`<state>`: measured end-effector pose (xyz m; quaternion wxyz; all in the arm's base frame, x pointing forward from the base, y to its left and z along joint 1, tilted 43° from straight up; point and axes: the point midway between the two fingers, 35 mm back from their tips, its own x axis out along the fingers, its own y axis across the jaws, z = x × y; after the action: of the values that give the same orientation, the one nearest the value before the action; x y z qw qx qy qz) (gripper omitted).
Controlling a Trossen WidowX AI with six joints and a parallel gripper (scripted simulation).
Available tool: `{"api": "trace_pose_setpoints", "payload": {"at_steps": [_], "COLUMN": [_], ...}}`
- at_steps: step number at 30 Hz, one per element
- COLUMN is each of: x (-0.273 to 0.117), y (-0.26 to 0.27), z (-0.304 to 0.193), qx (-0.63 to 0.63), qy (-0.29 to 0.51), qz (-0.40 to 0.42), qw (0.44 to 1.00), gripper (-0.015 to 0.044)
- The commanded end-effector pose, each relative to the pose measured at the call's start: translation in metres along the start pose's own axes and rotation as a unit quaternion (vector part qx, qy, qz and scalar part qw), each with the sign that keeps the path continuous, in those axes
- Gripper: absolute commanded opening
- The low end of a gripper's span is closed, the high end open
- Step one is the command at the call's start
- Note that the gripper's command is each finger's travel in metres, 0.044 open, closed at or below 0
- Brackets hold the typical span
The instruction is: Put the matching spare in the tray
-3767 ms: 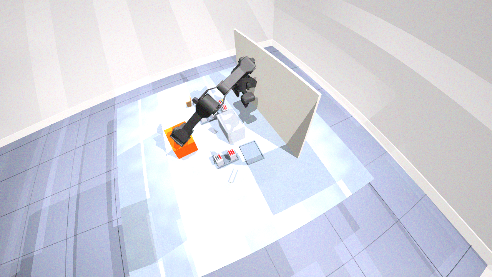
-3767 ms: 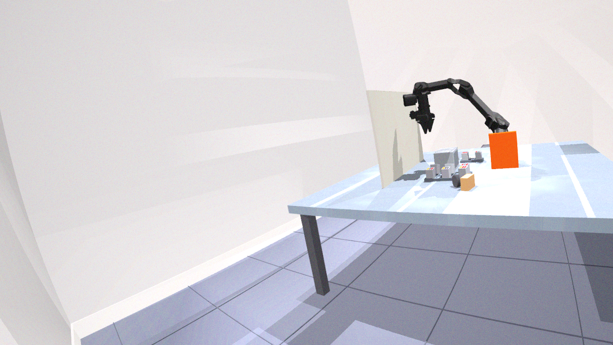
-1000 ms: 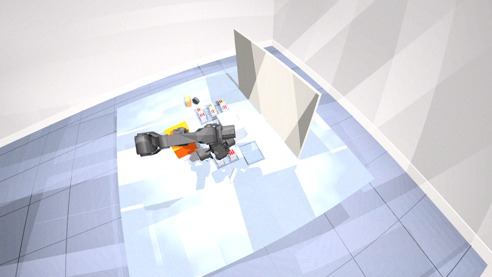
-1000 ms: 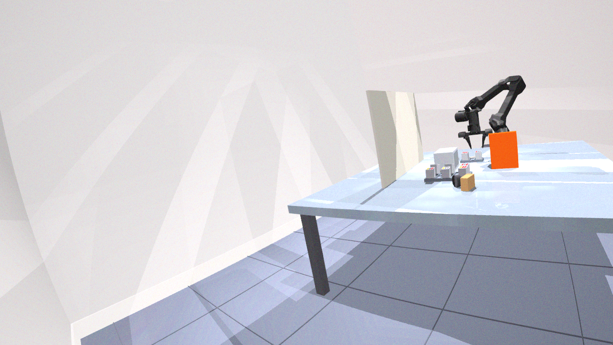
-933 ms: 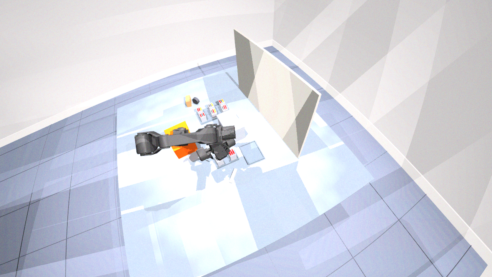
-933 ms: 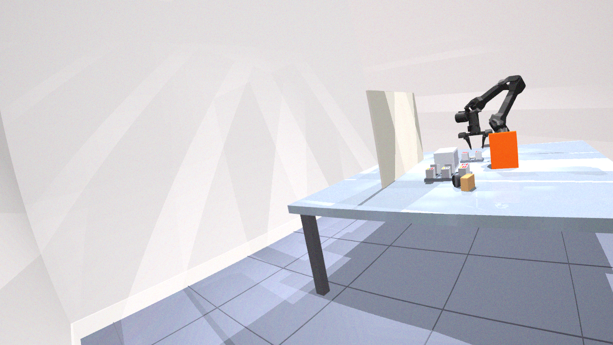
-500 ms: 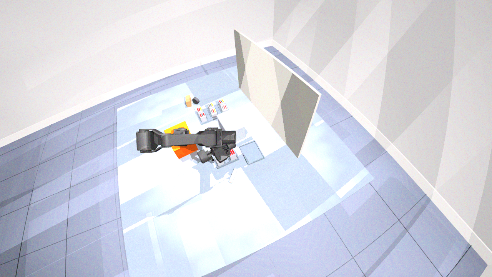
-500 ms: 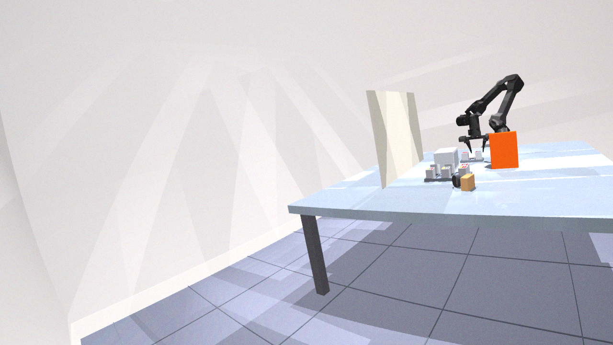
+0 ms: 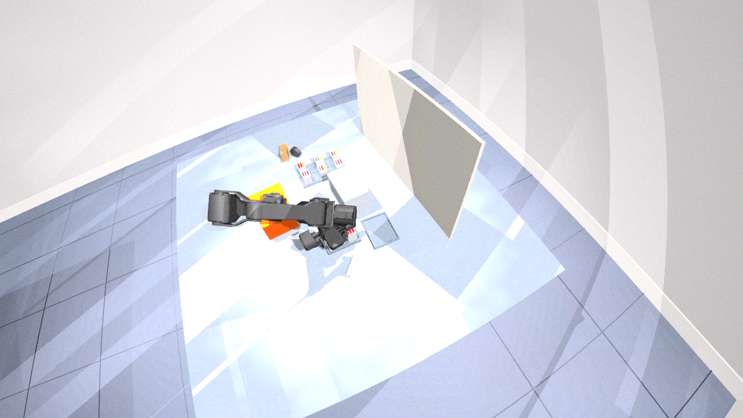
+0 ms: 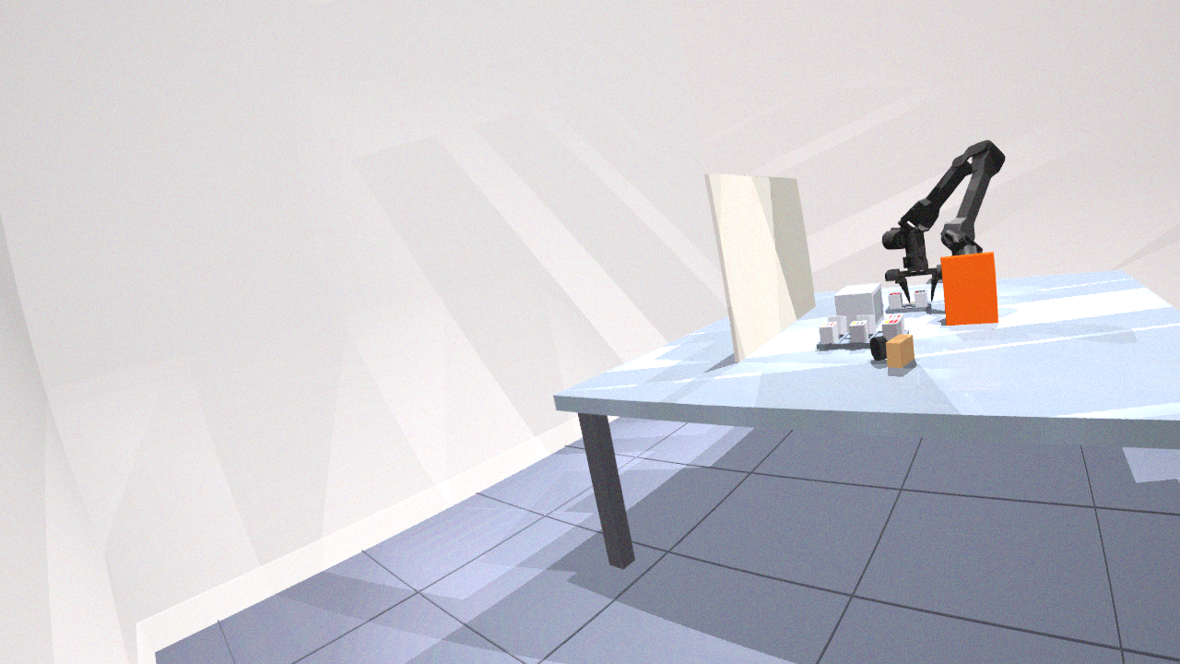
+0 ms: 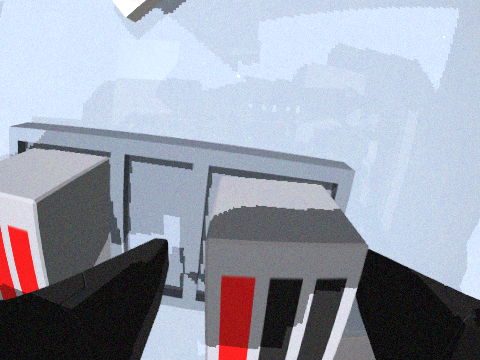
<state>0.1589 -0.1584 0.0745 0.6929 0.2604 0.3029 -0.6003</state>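
Note:
My gripper [image 10: 921,302] [image 11: 263,259] is open, pointing down, one finger on each side of a white spare [image 11: 285,227] with one red and two black bars. This spare stands in the right slot of a grey rack [image 11: 150,147] [image 9: 342,249]. Another spare [image 11: 75,185] [image 10: 895,301] [image 9: 351,233] with red bars stands in the left slot; the middle slot is empty. The empty tray [image 9: 380,231] lies beside this rack. More spares with coloured bars stand in a second rack [image 9: 312,183] [image 10: 842,347]. A white box [image 10: 857,301] stands between the racks; I see no code on it.
A tall cream panel [image 9: 436,150] [image 10: 755,255] stands beyond the tray. An orange block [image 10: 970,289] [image 9: 280,229] stands by the arm's base. A small tan block [image 9: 283,152] [image 10: 899,351] and a black round piece [image 9: 295,151] [image 10: 879,348] lie near the second rack.

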Motion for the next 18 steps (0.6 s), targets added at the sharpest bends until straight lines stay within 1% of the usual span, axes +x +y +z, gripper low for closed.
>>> {"api": "trace_pose_setpoints", "payload": {"at_steps": [1,6,12,18], "x": [0.005,0.005,0.0039,0.0039], "y": [-0.0012,-0.0012,-0.0012,-0.0012], "z": [-0.0004,-0.0004,-0.0001,-0.0001], "qx": [-0.003,-0.003,-0.001,-0.001], "qy": [0.0,0.0,-0.001,-0.001], "qz": [0.0,0.0,-0.001,-0.001], "qw": [1.0,1.0,1.0,1.0], "gripper": [0.03,0.03,0.0143,0.0103]}}
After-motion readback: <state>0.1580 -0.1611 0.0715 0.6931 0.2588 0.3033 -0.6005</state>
